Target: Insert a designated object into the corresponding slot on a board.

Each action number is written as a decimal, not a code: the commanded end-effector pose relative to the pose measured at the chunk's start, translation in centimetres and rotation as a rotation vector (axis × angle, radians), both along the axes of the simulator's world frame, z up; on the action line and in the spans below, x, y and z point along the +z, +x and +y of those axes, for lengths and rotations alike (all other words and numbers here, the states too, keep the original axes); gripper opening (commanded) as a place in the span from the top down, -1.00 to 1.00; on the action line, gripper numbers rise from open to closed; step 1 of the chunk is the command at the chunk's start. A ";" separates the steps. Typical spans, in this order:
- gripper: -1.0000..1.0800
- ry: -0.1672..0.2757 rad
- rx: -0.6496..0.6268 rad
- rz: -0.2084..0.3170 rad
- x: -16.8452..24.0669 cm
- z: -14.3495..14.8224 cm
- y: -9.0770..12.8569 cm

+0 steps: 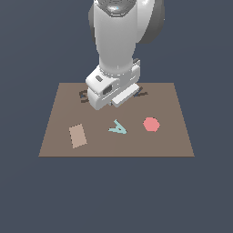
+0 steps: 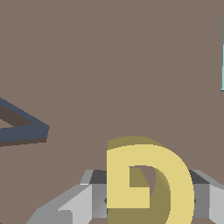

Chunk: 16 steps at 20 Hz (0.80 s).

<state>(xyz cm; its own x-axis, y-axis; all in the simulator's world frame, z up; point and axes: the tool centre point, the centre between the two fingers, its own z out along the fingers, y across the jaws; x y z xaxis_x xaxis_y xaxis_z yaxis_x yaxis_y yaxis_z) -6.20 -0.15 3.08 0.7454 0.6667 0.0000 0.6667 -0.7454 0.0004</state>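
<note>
The grey metal fingers (image 2: 83, 203) are clamping the small yellow G-shaped block (image 2: 146, 183) from both sides, one pad showing on each flank of the block in the wrist view, so the block is sitting between them and hanging just above the flat brown rectangular board (image 2: 109, 65). In that view the board's plain surface is filling most of the picture behind the block, and a dark V-shaped recess (image 2: 22, 127) is cutting into it well apart from the block. A sliver of pale teal (image 2: 222, 65) is showing at the picture's edge. In the exterior view the white arm's wrist (image 1: 111, 88) is leaning low over the far part of the board (image 1: 173, 136), hiding the fingers and the block. A dark recess (image 1: 83, 96) is peeking out beside the wrist toward the exterior view's left, and another dark mark (image 1: 143, 94) is peeking out toward the right; their shapes cannot be told. Nearer the camera, a light tan rectangular tile (image 1: 78, 135), a teal letter-A piece (image 1: 118, 128) and a pink-red hexagon (image 1: 151, 124) are lying on the board, well apart from each other.
</note>
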 end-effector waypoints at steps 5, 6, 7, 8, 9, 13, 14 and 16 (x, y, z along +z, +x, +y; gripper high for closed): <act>1.00 0.000 0.146 -0.001 0.1 -0.1 -0.9; 1.00 0.000 0.174 -0.001 0.1 -0.1 -1.1; 1.00 0.000 0.204 -0.001 0.1 -0.2 -1.3; 1.00 0.000 0.235 -0.001 0.1 -0.2 -1.4; 1.00 0.000 0.267 -0.001 0.1 -0.3 -1.6; 1.00 0.000 0.410 -0.001 0.2 -0.6 -2.5; 1.00 0.000 0.449 -0.001 0.2 -0.7 -2.7; 1.00 0.000 0.530 -0.001 0.2 -1.0 -3.1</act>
<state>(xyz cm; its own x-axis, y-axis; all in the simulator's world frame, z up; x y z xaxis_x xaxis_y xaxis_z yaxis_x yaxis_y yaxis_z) -9.01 -0.91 3.26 0.3635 0.9316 0.0005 0.9316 -0.3635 0.0008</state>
